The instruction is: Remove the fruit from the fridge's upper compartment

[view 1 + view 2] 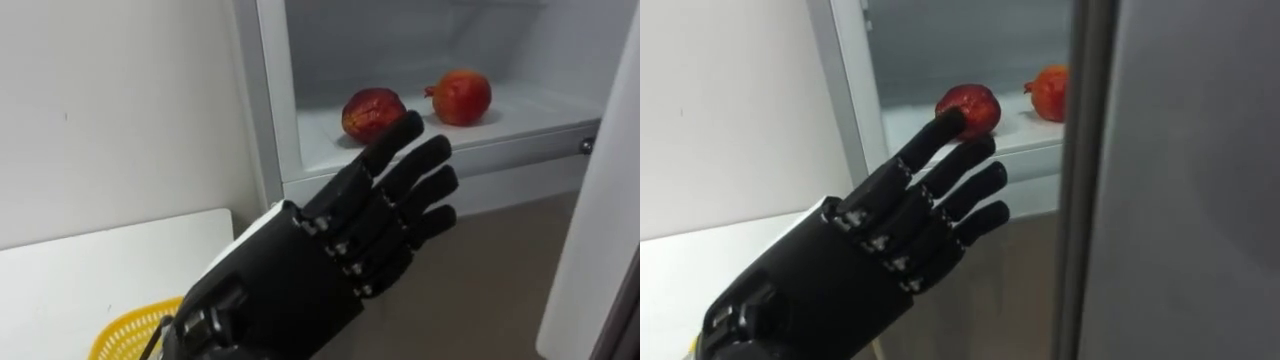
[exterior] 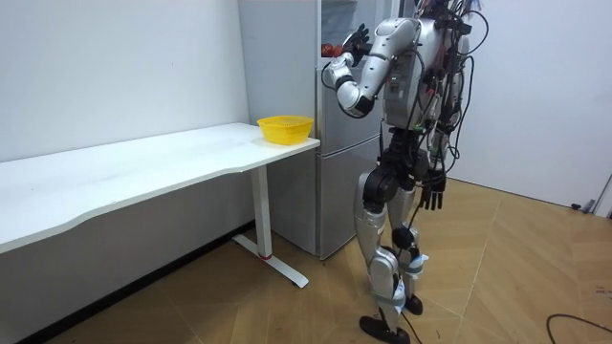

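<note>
Left hand (image 1: 330, 240): raised in front of the open upper fridge compartment, back of the hand toward the camera. The fingers were straight and slightly fanned, pointing to 1 o'clock, and held nothing.
Fingertips (image 1: 408, 128): the topmost one overlapped the edge of the nearer fruit in the eye views. Whether it touched the fruit could not be told.
Nearer fruit (image 1: 372, 112): a dark red round fruit at 12 o'clock from the palm, lying on the fridge shelf near its front edge, in neither hand.
Second fruit (image 1: 462, 96): brighter red, with a small crown at its left end. It lay on the same shelf at 3 o'clock from the first, apart from it.
Shelf (image 1: 530, 105): white, with both fruits on it.
Fridge frame (image 1: 270, 100): a pale upright post at 11 o'clock from the hand.
Fridge door (image 1: 600, 200): swung open, standing at 3 o'clock from the hand.
Table (image 1: 100, 270): white, at 9 o'clock from the hand, against the wall (image 1: 120, 100).
Basket (image 1: 130, 335): yellow mesh, on the table's end nearest the fridge, at 8 o'clock from the hand.
Right hand (image 2: 432, 191): hung beside the thigh in the room view, fingers loose and pointing down, holding nothing.
Robot: stood upright on the wooden floor (image 2: 497, 277), facing the fridge, just past the table's end.
</note>
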Motion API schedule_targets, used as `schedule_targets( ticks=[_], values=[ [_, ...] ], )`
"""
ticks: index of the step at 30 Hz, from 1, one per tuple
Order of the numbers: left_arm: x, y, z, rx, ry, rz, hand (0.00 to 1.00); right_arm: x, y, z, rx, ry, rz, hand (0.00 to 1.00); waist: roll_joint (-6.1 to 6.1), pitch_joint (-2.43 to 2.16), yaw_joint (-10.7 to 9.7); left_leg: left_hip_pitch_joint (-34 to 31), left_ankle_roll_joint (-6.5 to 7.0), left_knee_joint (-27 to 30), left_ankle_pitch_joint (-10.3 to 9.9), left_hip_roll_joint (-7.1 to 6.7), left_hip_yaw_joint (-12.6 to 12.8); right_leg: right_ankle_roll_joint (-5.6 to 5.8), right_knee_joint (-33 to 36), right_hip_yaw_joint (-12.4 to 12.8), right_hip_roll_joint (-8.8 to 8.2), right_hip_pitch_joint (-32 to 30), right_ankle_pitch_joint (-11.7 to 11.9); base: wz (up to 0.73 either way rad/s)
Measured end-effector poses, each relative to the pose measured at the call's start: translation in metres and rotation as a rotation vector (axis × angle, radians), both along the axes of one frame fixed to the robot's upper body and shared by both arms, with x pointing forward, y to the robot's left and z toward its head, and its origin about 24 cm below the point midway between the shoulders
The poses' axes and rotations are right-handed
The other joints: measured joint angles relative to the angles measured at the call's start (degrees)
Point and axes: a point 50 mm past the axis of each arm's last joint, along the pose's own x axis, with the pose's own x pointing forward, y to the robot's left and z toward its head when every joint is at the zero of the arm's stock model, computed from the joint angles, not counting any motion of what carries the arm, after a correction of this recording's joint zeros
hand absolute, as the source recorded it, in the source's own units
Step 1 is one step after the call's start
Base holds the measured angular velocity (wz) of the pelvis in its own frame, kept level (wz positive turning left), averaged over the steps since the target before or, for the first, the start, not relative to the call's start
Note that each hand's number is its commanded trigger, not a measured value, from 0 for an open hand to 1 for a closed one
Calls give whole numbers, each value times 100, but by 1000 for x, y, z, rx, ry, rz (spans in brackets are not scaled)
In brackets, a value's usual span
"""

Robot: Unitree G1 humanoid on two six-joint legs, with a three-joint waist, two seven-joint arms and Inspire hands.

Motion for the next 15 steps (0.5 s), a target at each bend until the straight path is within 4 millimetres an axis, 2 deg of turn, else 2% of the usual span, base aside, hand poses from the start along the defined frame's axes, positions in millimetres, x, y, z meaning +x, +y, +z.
schedule_targets(
  ticks=[5, 9, 13, 15],
  values=[
    [-1, -4, -2, 0, 11, -14, 0, 1, 0, 0, 4, -10, -6, 0, 23, -5, -22, 20, 0, -1, 0, -2, 109, 0, -3, 11, 8, -2, 0, -4],
    [-3, -10, -4, 5, 17, -39, 0, 3, 0, 0, 8, -20, -26, 0, 53, -12, -50, 14, 0, 0, 0, 0, 203, -5, 10, 133, 21, -59, 3, -12],
    [-5, -18, -7, 22, 27, -80, 0, 7, -3, 1, 2, -32, -26, 0, 63, -10, -288, -15, 0, -4, 0, 7, 255, -17, 9, 179, 36, -97, 19, -6],
    [-6, -22, -6, 25, 20, -100, 0, 8, -4, 1, 1, -32, -29, 0, 77, -2, -328, 8, 0, -5, 0, 12, 304, -26, 8, 254, 56, -107, 26, -23]
  ],
)
